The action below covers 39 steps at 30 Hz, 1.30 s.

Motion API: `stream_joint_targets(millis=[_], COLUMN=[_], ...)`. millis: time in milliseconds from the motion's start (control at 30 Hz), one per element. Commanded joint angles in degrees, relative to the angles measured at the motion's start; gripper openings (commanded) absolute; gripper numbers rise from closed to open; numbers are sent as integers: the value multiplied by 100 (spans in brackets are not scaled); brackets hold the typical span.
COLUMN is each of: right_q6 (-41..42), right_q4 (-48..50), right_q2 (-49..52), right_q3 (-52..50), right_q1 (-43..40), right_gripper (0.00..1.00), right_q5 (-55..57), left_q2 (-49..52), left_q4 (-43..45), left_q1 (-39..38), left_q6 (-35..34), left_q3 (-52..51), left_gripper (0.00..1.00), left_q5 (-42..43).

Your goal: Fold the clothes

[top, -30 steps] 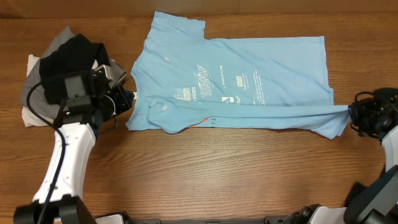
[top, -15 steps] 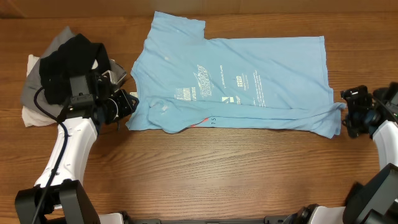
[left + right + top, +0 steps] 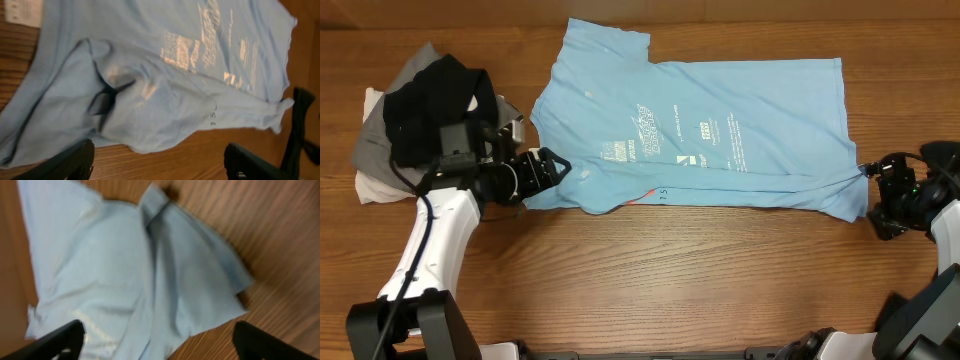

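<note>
A sky-blue T-shirt (image 3: 700,120) with white lettering lies spread across the table, its near edge folded up into a long strip (image 3: 750,190). My left gripper (image 3: 552,165) stands open at the shirt's lower left corner; in the left wrist view the gripper (image 3: 160,165) has wood and the cloth's edge (image 3: 150,135) between its fingers and grips nothing. Open too, my right gripper (image 3: 878,195) sits at the lower right corner. The right wrist view shows that gripper (image 3: 160,342) wide over the loose corner (image 3: 200,280).
A pile of black, grey and white garments (image 3: 415,110) sits at the far left, behind my left arm. Bare wooden table (image 3: 700,270) runs along the front. The right arm (image 3: 300,125) shows at the edge of the left wrist view.
Both grippers have opened, and the right one has let go of the shirt's folded front edge. The left one has moved right onto the shirt's corner; the right one has moved slightly left.
</note>
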Motion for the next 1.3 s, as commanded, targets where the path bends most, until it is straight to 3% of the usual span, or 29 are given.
stream_joint_targets(millis=[0, 133, 333, 600, 700, 900, 1067, 1267], right_q6=[-629, -1108, -1244, -1241, -1239, -1241, -1241, -1239], right_q4=[-52, -433, -726, -739, -719, -723, -728, -737], right_q2=[22, 22, 22, 22, 22, 22, 22, 22], right_q3=[107, 107, 107, 107, 107, 107, 107, 107], right_q1=[28, 107, 140, 140, 140, 140, 140, 140], right_gripper=[84, 82, 82, 82, 82, 82, 82, 82], right_q5=[-1012, -1224, -1176, -1172, -1152, -1150, -1043, -927], left_q2=[42, 160, 562, 1010, 1191, 1276, 1196, 1176], left_q4=[-96, -101, 380, 761, 850, 979, 671, 299], left_q1=[-354, -719, -892, -953, -1021, -1019, -822, -494], left_q6=[476, 468, 356, 367, 448, 382, 129, 105], left_q3=[85, 85, 85, 85, 85, 168, 907, 1858], left_gripper=[88, 89, 79, 56, 52, 4, 4, 4], left_q5=[-348, -1521, -2236, -1878, -1921, -1360, -616, -1003])
